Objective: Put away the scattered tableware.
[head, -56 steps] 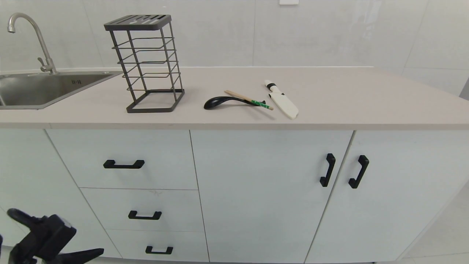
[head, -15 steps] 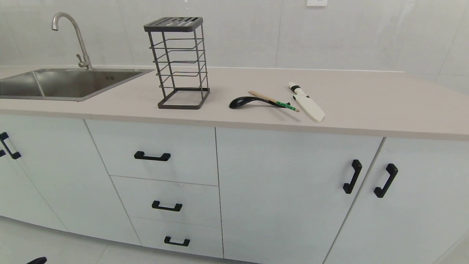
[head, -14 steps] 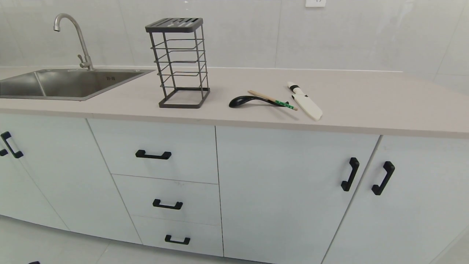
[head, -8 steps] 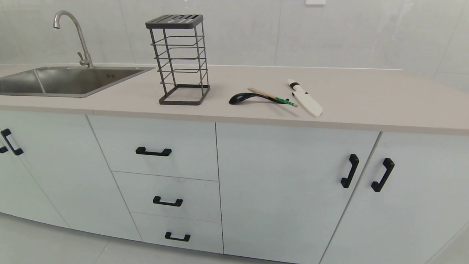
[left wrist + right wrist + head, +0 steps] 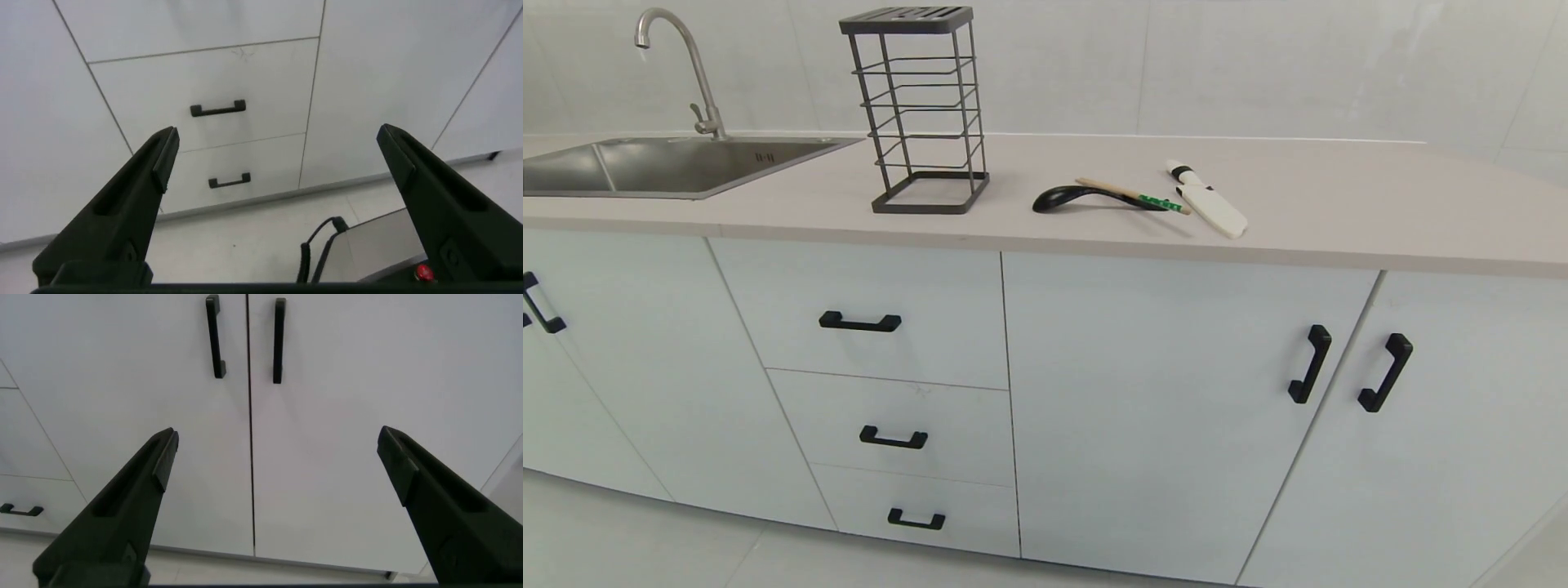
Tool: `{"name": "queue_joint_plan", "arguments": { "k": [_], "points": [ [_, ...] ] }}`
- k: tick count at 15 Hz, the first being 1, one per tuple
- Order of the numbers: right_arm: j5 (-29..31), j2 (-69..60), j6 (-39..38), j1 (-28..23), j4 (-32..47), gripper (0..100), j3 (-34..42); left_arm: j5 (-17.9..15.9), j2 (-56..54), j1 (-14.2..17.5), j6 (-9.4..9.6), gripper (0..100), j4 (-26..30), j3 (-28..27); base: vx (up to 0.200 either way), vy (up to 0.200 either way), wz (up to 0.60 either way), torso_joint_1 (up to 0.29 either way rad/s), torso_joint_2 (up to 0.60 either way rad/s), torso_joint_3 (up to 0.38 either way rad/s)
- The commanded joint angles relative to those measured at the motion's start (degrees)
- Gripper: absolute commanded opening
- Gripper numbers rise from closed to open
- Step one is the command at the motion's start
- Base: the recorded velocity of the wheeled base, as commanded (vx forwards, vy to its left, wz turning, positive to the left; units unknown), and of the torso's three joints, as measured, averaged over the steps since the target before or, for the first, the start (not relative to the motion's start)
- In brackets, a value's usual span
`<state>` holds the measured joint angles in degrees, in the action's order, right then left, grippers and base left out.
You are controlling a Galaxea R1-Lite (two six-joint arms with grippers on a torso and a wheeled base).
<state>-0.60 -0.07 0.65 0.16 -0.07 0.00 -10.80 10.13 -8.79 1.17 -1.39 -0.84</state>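
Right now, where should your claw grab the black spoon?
Probably the arched handle of the black spoon, near its bowl, coming straight down from above. The handle bows up off the countertop, leaving room underneath, and that stretch is clear of the chopsticks crossing its other end.

The sink (image 5: pixel 645 167) runs off the frame's left edge. At centre, the chopsticks (image 5: pixel 1107 187) are too small to count, possibly a pair.

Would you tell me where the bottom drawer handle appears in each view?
Head view: bottom handle, lowest of three, left of centre.
Left wrist view: bottom handle, lower of two.
Right wrist view: bottom handle, cut by the picture's edge.
Shared landmark: the vertical seam just right of that handle.
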Motion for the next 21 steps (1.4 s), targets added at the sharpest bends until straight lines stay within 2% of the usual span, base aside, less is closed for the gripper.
{"name": "queue_joint_plan", "arguments": {
  "k": [1, 2, 3, 4, 5, 6, 7, 8, 9, 10, 11, 12, 14, 16, 17, 18, 19, 20, 21],
  "points": [
    [0.0, 0.1, 0.1, 0.0, 0.0, 100, 0.0, -0.2, 16.5, -1.8, -1.70, 100, -3.6, -2.0, 0.000, 0.000, 0.00, 0.000, 0.00, 0.000],
    [0.0, 0.1, 0.2, 0.0, 0.0, 100, 0.0, -0.2, 30.9, -3.7, -1.61, 100, -12.1, -4.9, 0.000, 0.000, 0.00, 0.000, 0.00, 0.000],
    [0.0, 0.1, 0.0, 0.0, 0.0, 100, 0.0, -0.3, 46.5, -3.7, -0.56, 100, -21.8, -8.3, 0.000, 0.000, 0.00, 0.000, 0.00, 0.000],
    [0.0, 0.1, -0.1, 0.0, 0.0, 100, 0.0, -0.3, 60.2, -3.7, 1.73, 100, -31.7, -9.9, 0.000, 0.000, 0.00, 0.000, 0.00, 0.000],
    [0.0, 0.1, -0.1, 0.0, 0.0, 100, 0.0, -0.9, 72.0, -3.5, 5.95, 100, -40.9, -9.8, 0.000, 0.000, 0.00, 0.000, 0.00, 0.000],
    [0.0, 0.1, -0.2, 0.0, 0.0, 100, 0.0, -3.3, 80.8, -2.7, 10.96, 100, -46.3, -9.4, 0.000, 0.000, 0.00, 0.000, 0.00, 0.000],
    [0.0, 0.1, -0.2, 0.0, 0.0, 100, 0.0, -8.5, 84.0, -2.7, 12.63, 100, -46.1, -9.8, 0.000, 0.000, 0.00, 0.000, 0.00, 0.000],
    [0.0, 0.1, -0.2, -0.1, 0.0, 100, 0.0, -10.9, 85.9, -3.3, 13.77, 100, -46.5, -10.1, 0.000, 0.000, 0.00, 0.000, 0.00, 0.000],
    [0.0, 0.1, -0.2, -0.1, 0.0, 100, 0.0, -13.5, 86.6, -3.4, 19.22, 100, -46.4, -11.2, 0.000, 0.000, 0.00, 0.000, 0.00, 0.000],
    [0.0, 0.1, -0.1, 0.0, 0.1, 100, 0.0, -14.8, 86.8, -3.5, 23.79, 100, -45.5, -13.1, 0.000, 0.000, 0.00, 0.000, 0.00, 0.000],
    [0.0, 0.1, -0.1, 0.0, 0.1, 100, 0.0, -15.0, 86.9, -3.9, 27.57, 100, -43.5, -13.9, 0.000, 0.000, 0.00, 0.000, 0.00, 0.000],
    [0.0, 0.1, -0.1, 0.0, 0.1, 100, 0.0, -14.8, 86.9, -4.6, 30.03, 100, -40.8, -14.2, 0.000, 0.000, 0.00, 0.000, 0.00, 0.000],
    [0.0, 0.1, -0.1, 0.0, 0.1, 100, 0.0, -13.5, 88.3, -4.7, 34.86, 100, -37.3, -14.3, 0.000, 0.000, 0.00, 0.000, 0.00, 0.000],
    [0.0, 0.1, -0.1, 0.0, 0.1, 100, 0.0, -10.3, 90.3, -4.6, 38.38, 100, -37.0, -14.5, 0.000, 0.000, 0.00, 0.000, 0.00, 0.000],
    [0.0, 0.1, -0.2, 0.0, 0.1, 100, 0.0, -9.3, 91.8, -4.6, 42.78, 100, -36.9, -14.5, 0.000, 0.000, 0.00, 0.000, 0.00, 0.000],
    [0.0, 0.1, -0.2, 0.0, 0.1, 100, 0.0, -7.7, 94.0, -4.7, 49.19, 100, -36.8, -15.8, 0.000, 0.000, 0.00, 0.000, 0.00, 0.000],
    [0.0, 0.1, -0.2, 0.0, 0.0, 100, 0.0, -7.4, 97.4, -5.0, 54.20, 100, -36.9, -19.4, 0.000, 0.000, 0.00, 0.000, 0.00, 0.000],
    [0.0, 0.1, -0.3, 0.0, 0.1, 100, 0.0, -7.5, 101.1, -5.4, 58.60, 100, -36.9, -23.1, 0.000, 0.000, 0.00, 0.000, 0.00, 0.000],
    [0.0, 0.1, -0.3, -0.1, 0.1, 100, 0.0, -7.5, 104.0, -5.4, 60.88, 100, -36.9, -25.3, 0.000, 0.000, 0.00, 0.000, 0.00, 0.000]
  ]
}}
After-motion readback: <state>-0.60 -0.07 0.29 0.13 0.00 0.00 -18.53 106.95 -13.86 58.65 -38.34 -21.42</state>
